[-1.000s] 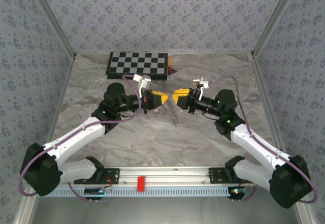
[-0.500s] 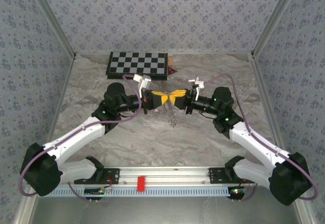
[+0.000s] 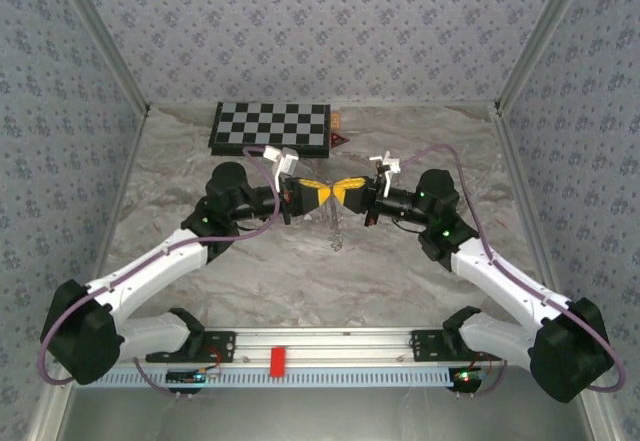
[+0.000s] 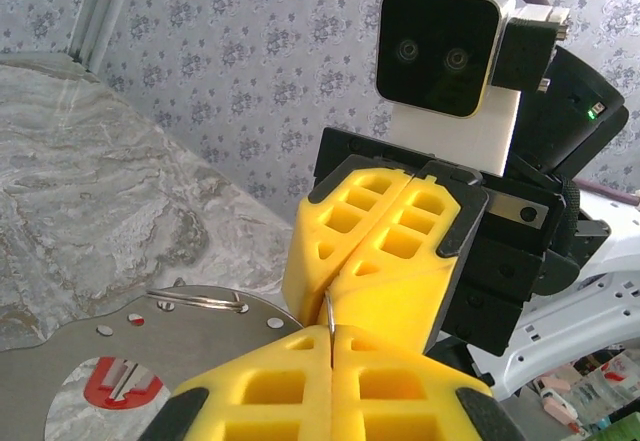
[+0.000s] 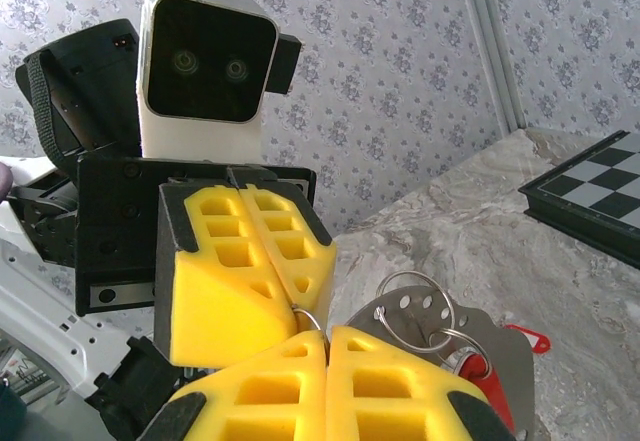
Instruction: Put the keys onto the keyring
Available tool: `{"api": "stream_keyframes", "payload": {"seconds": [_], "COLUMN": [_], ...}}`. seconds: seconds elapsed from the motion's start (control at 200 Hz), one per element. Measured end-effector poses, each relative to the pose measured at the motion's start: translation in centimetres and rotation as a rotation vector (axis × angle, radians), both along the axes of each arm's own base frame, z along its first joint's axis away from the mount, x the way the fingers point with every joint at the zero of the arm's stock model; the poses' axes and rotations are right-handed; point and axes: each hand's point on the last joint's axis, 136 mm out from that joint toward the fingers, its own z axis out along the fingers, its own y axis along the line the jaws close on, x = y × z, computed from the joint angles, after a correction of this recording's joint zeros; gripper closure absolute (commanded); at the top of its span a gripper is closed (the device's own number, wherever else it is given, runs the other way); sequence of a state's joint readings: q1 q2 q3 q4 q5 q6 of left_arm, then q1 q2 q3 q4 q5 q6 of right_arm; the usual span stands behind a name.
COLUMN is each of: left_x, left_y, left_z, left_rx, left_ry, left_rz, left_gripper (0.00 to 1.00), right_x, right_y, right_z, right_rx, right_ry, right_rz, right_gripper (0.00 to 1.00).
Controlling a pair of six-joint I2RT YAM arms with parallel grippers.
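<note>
**Right gripper (image 3: 341, 192) now clamped in, nose to nose with the left gripper (image 3: 325, 193)**

A second ago the right one sat a bit off to the side with its jaws partly spread. Now it's slid in tip to tip and pressed tight. Left one's tight too. Both are pinching the thin wire of the keyring (image 4: 328, 311), up over the middle of the bench (image 3: 250, 261). A red-headed key (image 5: 469, 369) and a silvery disc (image 4: 200, 346) dangle off it.

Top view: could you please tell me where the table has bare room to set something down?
Free: the back right, between chessboard and right wall; the front centre, between keyring and rail. Crowded mid-table, where left gripper and right gripper meet, pinching the keyring.
</note>
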State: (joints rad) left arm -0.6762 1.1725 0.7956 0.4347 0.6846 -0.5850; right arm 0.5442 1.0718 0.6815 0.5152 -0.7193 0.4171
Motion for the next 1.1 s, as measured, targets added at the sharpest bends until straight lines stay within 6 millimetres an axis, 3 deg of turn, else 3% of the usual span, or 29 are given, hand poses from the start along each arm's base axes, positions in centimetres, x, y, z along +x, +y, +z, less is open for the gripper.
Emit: {"api": "stream_keyframes", "payload": {"seconds": [0.24, 0.355, 0.525, 1.099], "left_x": [0.0, -0.1, -0.1, -0.1], "left_y": [-0.2, -0.2, -0.2, -0.3], "left_z": [0.0, 0.1, 0.2, 1.0], "left_rx": [-0.004, -0.007, -0.012, -0.038], "left_ry": [-0.001, -0.001, -0.004, -0.033], "left_rz": [-0.007, -0.008, -0.008, -0.010], "left_gripper": [0.85, 0.91, 0.90, 0.84], "right_x": [-0.3, -0.3, -0.3, -0.2], "right_y": [0.3, 0.3, 0.3, 0.1], "right_z": [0.0, 0.1, 0.2, 1.0], "right_rx": [0.001, 0.003, 0.006, 0.049], "right_ry": [-0.001, -0.003, -0.004, 0.004], "right_rz": [0.014, 0.015, 0.012, 0.008], "right_gripper": [1.00, 1.00, 1.00, 1.00]}}
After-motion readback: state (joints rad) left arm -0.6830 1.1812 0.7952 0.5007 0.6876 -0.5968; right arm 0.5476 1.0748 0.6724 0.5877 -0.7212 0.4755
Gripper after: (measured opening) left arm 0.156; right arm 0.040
